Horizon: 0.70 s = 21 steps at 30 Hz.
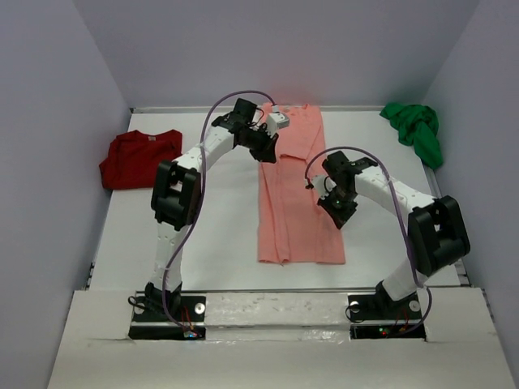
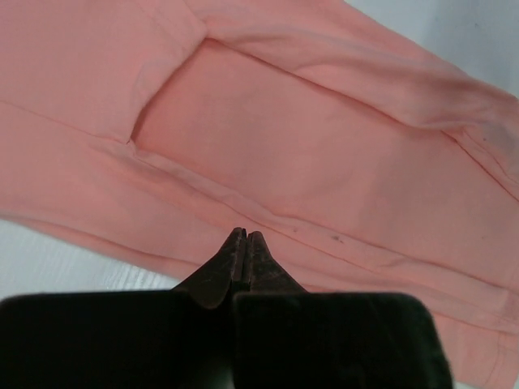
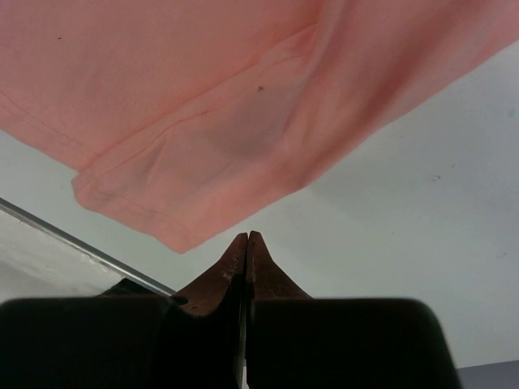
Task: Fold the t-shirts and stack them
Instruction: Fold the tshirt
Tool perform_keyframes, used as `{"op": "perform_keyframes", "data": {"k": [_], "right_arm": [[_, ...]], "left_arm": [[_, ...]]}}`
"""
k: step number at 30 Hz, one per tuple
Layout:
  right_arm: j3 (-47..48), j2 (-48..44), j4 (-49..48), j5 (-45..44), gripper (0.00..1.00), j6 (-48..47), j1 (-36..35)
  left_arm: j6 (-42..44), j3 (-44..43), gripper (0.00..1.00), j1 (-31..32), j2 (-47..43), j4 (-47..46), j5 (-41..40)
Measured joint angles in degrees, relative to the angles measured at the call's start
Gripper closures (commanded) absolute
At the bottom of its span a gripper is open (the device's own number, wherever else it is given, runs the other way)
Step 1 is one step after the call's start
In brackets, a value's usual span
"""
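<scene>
We found the long, folded salmon-pink cloth t-shirt (image 1: pixel 296 203) lying lengthwise at the middle of the flat white table (image 1: pixel 219 235). The crumpled dark red cloth t-shirt (image 1: pixel 138 160) lay well apart to its left, and the bunched bright green cloth t-shirt (image 1: pixel 418 130) sat in the far right corner.

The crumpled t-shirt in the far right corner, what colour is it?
Bright green. That t-shirt shows only in the top external view.

Tabletop (image 1: pixel 219 235): open lanes flank central salmon-pink shirt (image 1: pixel 296 203); dark red shirt (image 1: pixel 138 158) far left, green shirt (image 1: pixel 415 130) far right.
</scene>
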<state>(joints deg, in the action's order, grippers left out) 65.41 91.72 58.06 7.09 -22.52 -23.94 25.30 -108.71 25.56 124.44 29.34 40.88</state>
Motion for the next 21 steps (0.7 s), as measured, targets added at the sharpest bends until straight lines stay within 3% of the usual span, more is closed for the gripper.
{"op": "perform_keyframes", "data": {"k": [11,21], "right_arm": [[0.02,6.64,1.55,3.78,1.00,-3.10,0.00],[1.88,13.62,1.77,6.01,1.00,-3.87,0.00]], "left_arm": [[-4.70,-1.31,1.00,1.75,5.40,1.27,-2.27],[-7.85,-9.07,1.00,2.49,14.05,3.32,-3.72]]}}
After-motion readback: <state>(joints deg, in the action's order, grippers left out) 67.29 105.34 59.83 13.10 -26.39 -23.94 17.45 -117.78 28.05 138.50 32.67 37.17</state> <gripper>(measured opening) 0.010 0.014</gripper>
